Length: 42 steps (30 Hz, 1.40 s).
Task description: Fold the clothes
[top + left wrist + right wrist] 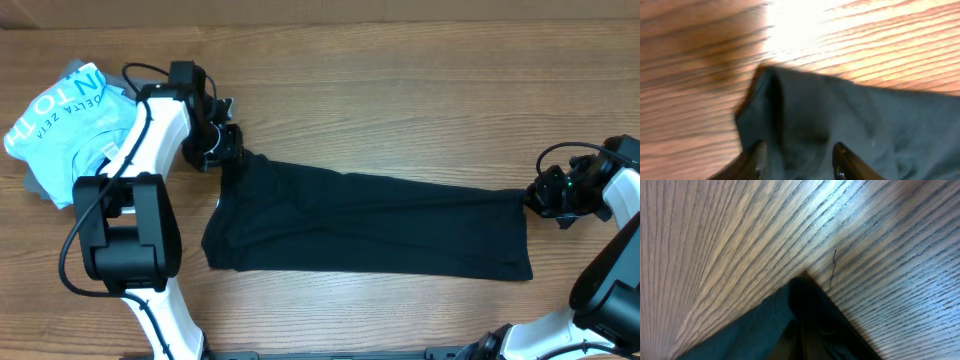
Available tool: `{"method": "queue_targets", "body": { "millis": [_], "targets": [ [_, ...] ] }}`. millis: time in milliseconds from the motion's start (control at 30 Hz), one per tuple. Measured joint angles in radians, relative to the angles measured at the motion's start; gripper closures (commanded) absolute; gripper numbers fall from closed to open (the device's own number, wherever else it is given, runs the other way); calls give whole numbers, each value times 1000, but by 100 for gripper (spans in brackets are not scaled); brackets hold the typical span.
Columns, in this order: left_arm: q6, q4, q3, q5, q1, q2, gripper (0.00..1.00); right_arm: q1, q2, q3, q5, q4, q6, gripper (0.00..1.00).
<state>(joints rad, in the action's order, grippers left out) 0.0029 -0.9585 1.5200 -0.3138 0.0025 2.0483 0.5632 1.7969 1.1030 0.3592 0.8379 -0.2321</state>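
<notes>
Overhead layout, read from left to right. Blue shirt (60,110) with white lettering lies crumpled at the 10 o'clock corner of the tabletop (400,80), over grey cloth (35,188). Both sit apart from the work, probably set aside so that they do not tangle with it.

Left fingers (224,148) hang over the 10 o'clock corner of the T-shirt (370,225). In the left wrist view they stand partly apart, with a raised ridge of black fabric between and beyond them. No pinch on the fabric is visible, so they read as open and holding nothing.

T-shirt occupies the middle of the tabletop as a long black band running from 9 o'clock to 3 o'clock. It is widest at its left end, where a loose flap droops toward 7 o'clock.

Right fingers (533,197) are closed on the band's 2 o'clock corner. The right wrist view shows that dark corner running in between them, just above the wood.

Working both corners of the 12 o'clock edge most likely serves to draw the fabric taut and flat, since a fold needs straight edges. Judged stage: spreading, or the start of a lengthwise fold. The left corner needs a firm grasp before either side is carried over.
</notes>
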Motion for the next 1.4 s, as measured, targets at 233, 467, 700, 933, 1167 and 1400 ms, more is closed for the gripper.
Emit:
{"method": "queue_targets", "body": {
  "millis": [233,467,700,933,1167,1400],
  "targets": [
    [6,-6,-36,-35,16,0,96,0,0,0,0,0,-2,91],
    [-30,-11,-18,-37,148,0,96,0,0,0,5,0,-3,88],
    [-34,-6,-2,-65,210,0,84,0,0,0,16,-7,-4,79],
    [-34,-6,-1,-80,174,0,80,-25,0,0,143,-16,83,57],
    [-34,-7,-1,-84,168,0,80,-148,0,-3,120,-36,115,69],
    [-34,-8,-1,-84,168,0,81,-177,0,-8,74,-2,116,93]
  ]
}}
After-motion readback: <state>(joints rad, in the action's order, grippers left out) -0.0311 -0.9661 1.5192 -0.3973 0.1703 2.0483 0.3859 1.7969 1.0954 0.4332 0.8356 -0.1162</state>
